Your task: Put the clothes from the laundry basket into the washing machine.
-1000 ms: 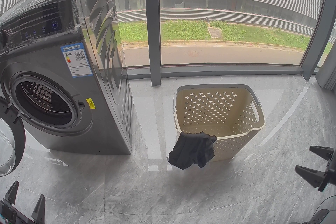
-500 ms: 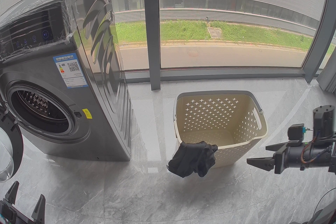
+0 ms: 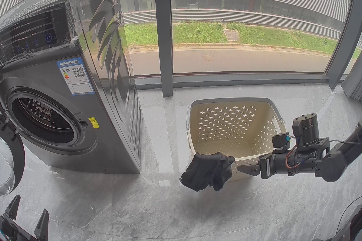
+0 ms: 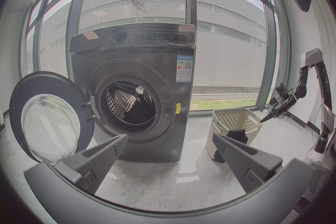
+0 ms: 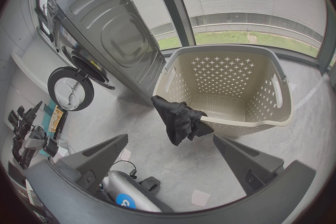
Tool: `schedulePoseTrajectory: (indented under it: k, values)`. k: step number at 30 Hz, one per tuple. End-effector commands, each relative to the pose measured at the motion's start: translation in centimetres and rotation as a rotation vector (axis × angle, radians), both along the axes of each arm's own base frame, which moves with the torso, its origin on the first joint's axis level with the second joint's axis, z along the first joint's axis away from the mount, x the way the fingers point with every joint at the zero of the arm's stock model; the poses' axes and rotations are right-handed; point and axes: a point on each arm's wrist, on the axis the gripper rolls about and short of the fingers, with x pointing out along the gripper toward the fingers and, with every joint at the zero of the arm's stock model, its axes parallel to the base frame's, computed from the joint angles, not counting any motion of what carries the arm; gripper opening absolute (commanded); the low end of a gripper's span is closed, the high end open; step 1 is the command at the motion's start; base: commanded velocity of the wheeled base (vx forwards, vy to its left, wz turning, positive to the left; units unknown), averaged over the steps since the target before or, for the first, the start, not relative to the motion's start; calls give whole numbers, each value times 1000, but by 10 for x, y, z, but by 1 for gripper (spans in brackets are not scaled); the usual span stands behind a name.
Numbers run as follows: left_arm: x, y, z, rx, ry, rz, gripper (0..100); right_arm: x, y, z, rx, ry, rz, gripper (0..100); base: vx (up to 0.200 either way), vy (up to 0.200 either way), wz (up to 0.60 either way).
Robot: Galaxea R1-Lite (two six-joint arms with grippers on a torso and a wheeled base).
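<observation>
Grey tiled floor [image 3: 113, 208] carries the laundry basket [image 3: 233, 100], a dark garment [image 3: 206, 171] draped over its near rim. The right gripper [image 3: 247, 169] has swung in from the side, jaws wide and empty, and is now just beside it, so a grasp looks close.

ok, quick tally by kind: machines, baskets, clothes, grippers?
washing machine: 1
laundry basket: 1
black garment: 1
grippers: 2 (left gripper, right gripper, jaws open on both)
total: 5
</observation>
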Motion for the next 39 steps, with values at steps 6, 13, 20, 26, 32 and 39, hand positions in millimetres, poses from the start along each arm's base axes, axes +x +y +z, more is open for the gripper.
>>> schedulePoseTrajectory:
  k: [6,13,20,26,32,39]
  values:
    - [0,0,-5,1,1,-1,100,25,20,-34,-29,72,29,100,0,0,0]
    - [0,0,-5,1,1,-1,100,39,35,-41,-51,55,30,100,0,0,0]
    - [0,0,-5,0,1,1,100,48,43,-45,-58,36,49,100,0,0,0]
    - [0,0,-5,0,1,1,100,48,42,-48,-72,40,52,100,67,0,0]
    - [0,0,-5,-5,2,1,100,44,39,-52,-87,55,43,100,33,0,0]
    - [0,0,-5,-5,3,1,100,41,39,-62,-104,76,51,100,0,0,0]
